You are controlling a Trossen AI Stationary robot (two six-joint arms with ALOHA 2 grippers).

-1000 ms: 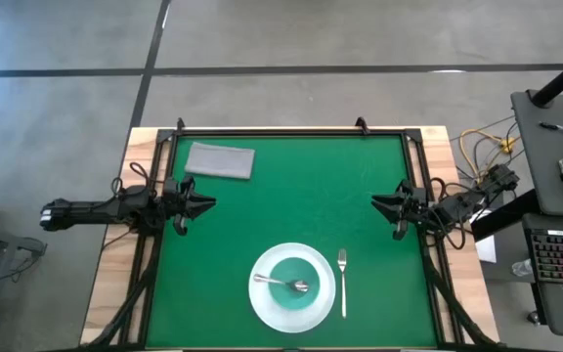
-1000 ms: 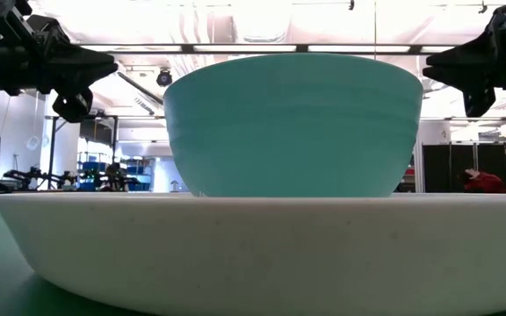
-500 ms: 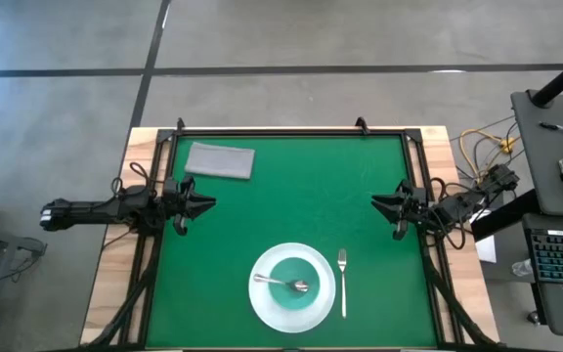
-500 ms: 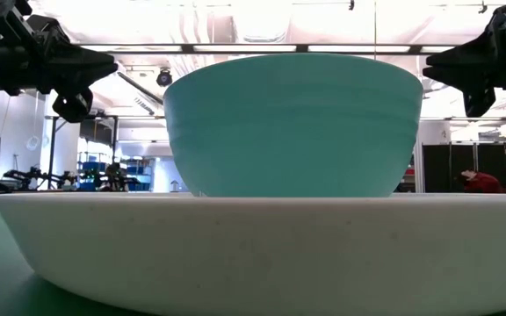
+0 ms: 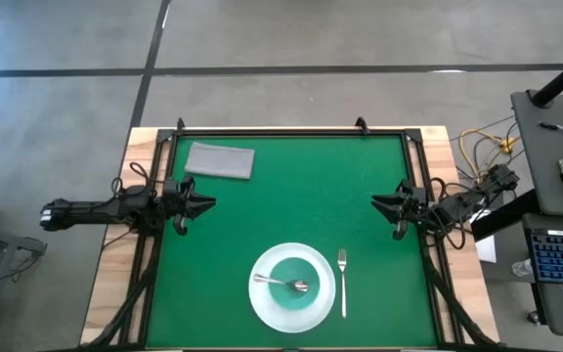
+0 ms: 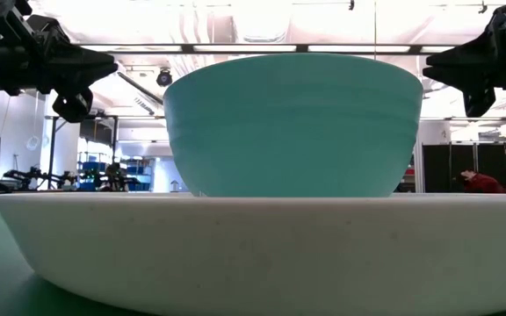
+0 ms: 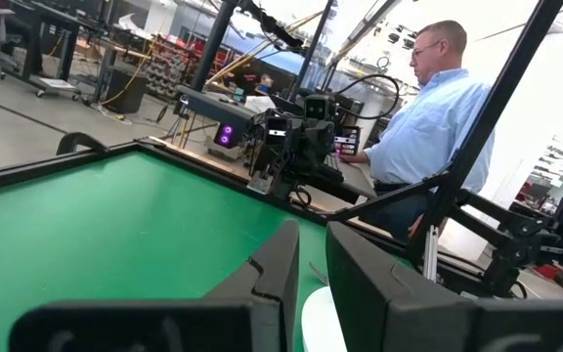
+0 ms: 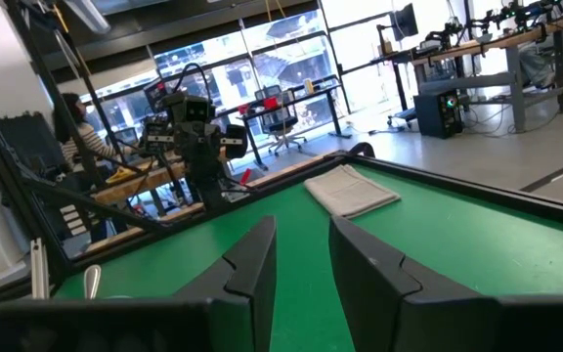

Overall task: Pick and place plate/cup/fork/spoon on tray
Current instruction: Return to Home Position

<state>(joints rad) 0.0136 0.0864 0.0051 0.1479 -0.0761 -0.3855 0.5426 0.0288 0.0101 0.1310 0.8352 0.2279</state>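
The white plate (image 5: 263, 304) lies on the green mat near the table's near edge, at the middle. The teal cup (image 5: 308, 269) stands in the plate; in the low view the cup (image 6: 292, 123) fills the middle of the frame above the plate's rim (image 6: 262, 246). The spoon (image 5: 283, 284) lies in the cup, handle toward the left. The fork (image 5: 342, 282) lies on the mat just right of the plate, tines toward the far edge. No tray shows. My left gripper (image 5: 211, 203) hovers at the left edge and my right gripper (image 5: 375, 202) at the right edge, both shut to a narrow gap and empty.
A folded grey cloth (image 5: 220, 160) lies on the mat at the far left. A black frame (image 5: 291, 130) runs round the mat. People stand beyond the table in the left wrist view (image 7: 428, 127) and the right wrist view (image 8: 76, 137).
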